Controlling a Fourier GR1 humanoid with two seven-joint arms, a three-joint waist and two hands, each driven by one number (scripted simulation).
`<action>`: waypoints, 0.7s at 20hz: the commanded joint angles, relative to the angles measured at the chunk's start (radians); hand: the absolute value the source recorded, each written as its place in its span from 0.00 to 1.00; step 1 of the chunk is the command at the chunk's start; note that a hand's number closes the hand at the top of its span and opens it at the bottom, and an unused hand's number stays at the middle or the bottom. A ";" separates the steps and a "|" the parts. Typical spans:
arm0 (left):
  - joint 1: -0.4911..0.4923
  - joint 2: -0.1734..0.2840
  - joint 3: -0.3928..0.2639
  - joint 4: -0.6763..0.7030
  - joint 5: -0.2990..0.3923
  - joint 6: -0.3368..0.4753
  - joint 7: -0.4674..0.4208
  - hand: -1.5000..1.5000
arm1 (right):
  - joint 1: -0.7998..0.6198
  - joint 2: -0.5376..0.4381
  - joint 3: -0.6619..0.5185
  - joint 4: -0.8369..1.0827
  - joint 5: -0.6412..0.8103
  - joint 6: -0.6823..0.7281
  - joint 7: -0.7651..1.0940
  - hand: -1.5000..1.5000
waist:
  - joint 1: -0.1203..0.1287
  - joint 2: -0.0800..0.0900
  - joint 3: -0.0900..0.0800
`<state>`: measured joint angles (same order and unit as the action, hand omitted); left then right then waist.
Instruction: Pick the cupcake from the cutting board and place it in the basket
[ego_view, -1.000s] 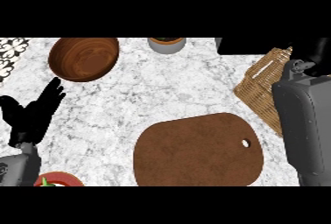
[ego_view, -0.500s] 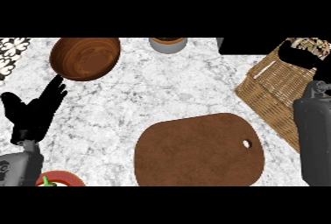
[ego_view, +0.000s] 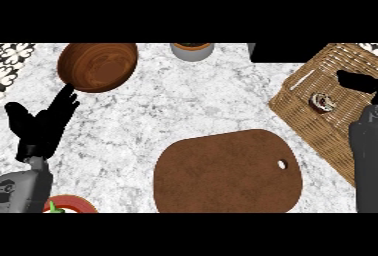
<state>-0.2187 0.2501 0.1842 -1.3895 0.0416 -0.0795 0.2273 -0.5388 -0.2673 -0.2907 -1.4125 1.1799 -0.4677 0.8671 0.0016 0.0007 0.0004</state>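
small dark cupcake (ego_view: 322, 101) sits in woven wicker basket (ego_view: 310, 125), brown wooden cutting board (ego_view: 227, 172) bare — placement looks done; right hand (ego_view: 356, 80) fingers unreadable

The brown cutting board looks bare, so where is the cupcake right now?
In the head view, the small dark cupcake lies inside the woven wicker basket at the counter's right side, beside the right robot hand.

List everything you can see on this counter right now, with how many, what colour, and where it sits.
Cutting board: one, brown, centre front, bare.
Basket: one, tan wicker, right side.
Cupcake: one, dark with pale top, inside the basket.
Wooden bowl: one, brown, back left.
Grey pot: one, back centre, partly cut off.
Red item: one, front left corner, unclear.
Counter: white marble.
Left hand: black, open, resting left.
Right hand: black, over the basket.
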 joint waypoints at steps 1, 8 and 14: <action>-0.020 0.026 0.025 0.006 0.033 -0.037 0.029 0.50 | 0.014 -0.022 -0.002 0.007 -0.073 -0.047 -0.077 0.00 | 0.000 -0.001 0.000; 0.013 -0.028 -0.008 0.025 -0.026 0.026 -0.029 0.50 | -0.024 -0.012 -0.132 -0.160 -0.072 -0.185 0.033 0.00 | -0.010 -0.003 0.000; 0.035 0.004 0.027 -0.012 0.010 -0.003 -0.018 0.50 | 0.193 0.023 -0.235 -0.471 -0.241 -0.156 0.025 0.00 | -0.022 -0.008 0.000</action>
<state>-0.1976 0.2578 0.2021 -1.3947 0.0457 -0.0844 0.2236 -0.4381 -0.2701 -0.4806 -1.7186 1.0078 -0.6102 0.8565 -0.0176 -0.0061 0.0003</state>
